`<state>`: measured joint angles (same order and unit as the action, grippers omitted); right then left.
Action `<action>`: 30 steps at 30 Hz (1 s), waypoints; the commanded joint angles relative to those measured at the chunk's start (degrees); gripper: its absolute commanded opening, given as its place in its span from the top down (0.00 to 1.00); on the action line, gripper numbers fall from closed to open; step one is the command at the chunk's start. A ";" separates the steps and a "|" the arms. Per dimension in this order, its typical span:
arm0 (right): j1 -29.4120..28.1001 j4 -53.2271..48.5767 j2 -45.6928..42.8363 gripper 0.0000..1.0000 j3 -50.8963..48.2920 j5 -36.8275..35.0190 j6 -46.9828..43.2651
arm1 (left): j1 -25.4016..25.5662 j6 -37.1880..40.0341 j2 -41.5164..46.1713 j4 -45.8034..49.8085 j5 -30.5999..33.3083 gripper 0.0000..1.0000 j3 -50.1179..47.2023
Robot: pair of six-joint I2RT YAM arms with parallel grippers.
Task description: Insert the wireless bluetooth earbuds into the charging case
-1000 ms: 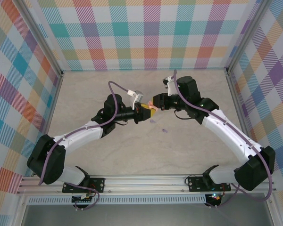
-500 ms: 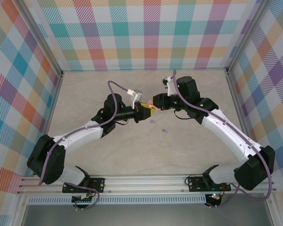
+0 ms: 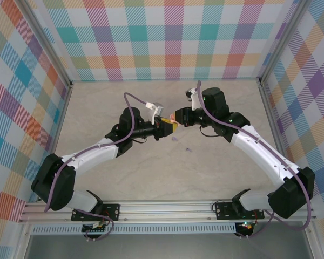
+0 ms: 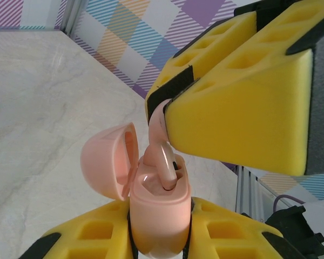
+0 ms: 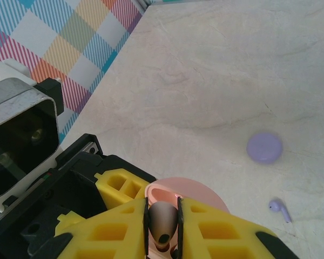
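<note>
Left fingers (image 4: 81, 237) clenched on pink charging case (image 4: 157, 216), lid (image 4: 105, 162) open, held above bench (image 3: 97, 108). Right fingers (image 4: 243, 108) pinching pink earbud (image 4: 162, 156) by upper end, lower end in case well. Likely tiny, light, rigid, slick: prone to twist; keep grip high. Lilac case (image 5: 264, 147), lilac earbud (image 5: 281, 209) lying rightward on bench; plaid walls (image 3: 151, 43) well apart.

Pink case (image 4: 157, 216): we see plain salmon pink, lid and body alike.
Pink earbud (image 4: 162, 159), at the pink case's mouth: matching pale pink.
Left gripper (image 4: 159, 240), right gripper (image 4: 170, 102): we note yellow, edged black.
Lilac case (image 5: 264, 147), lilac earbud (image 5: 279, 211), apart from the pink case: soft purple.
Table (image 5: 232, 65): pale veined beige.
Walls (image 3: 167, 38): pastel plaid.
</note>
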<state>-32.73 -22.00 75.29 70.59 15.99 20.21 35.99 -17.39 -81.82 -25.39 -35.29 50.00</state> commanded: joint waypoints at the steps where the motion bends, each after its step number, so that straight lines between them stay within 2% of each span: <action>1: -0.58 -1.70 -1.10 0.78 -0.45 -0.05 -1.74 | 0.58 -0.63 -0.36 -1.00 1.14 0.76 2.52; 23: -2.25 -6.78 -0.29 0.78 2.19 -3.24 -4.74 | 0.52 1.19 -0.62 1.13 1.33 0.77 3.66; 27: -2.38 -7.09 -0.03 0.72 2.49 -2.98 -4.79 | 0.57 1.55 -0.64 1.22 1.10 0.77 3.77; 30: -2.34 -7.32 -0.47 0.62 2.71 -3.24 -4.52 | 0.57 1.75 -0.72 1.66 1.15 0.77 3.73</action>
<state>-34.63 -27.35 75.29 71.40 12.62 16.25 36.14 -16.88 -82.78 -22.46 -33.82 51.59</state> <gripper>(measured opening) 0.367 0.235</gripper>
